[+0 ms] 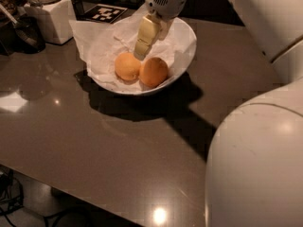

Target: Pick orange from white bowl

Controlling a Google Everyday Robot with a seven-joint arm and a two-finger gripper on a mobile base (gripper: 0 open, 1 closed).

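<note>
While the gripper (139, 55) hangs above the white bowl (189, 44), its tip is just above the two fruits, btw. them. If it is released or clenched, I cannot tell. The orange (154, 73) lies in the bowl on crumpled paper (94, 46), touching the paler fruit (127, 66) at its camera-left. Bowl stands on the dark surface (109, 150), w/ a white jar (53, 15) near, behind-left. Robot's white body (258, 169) fills the right foreground.
</note>
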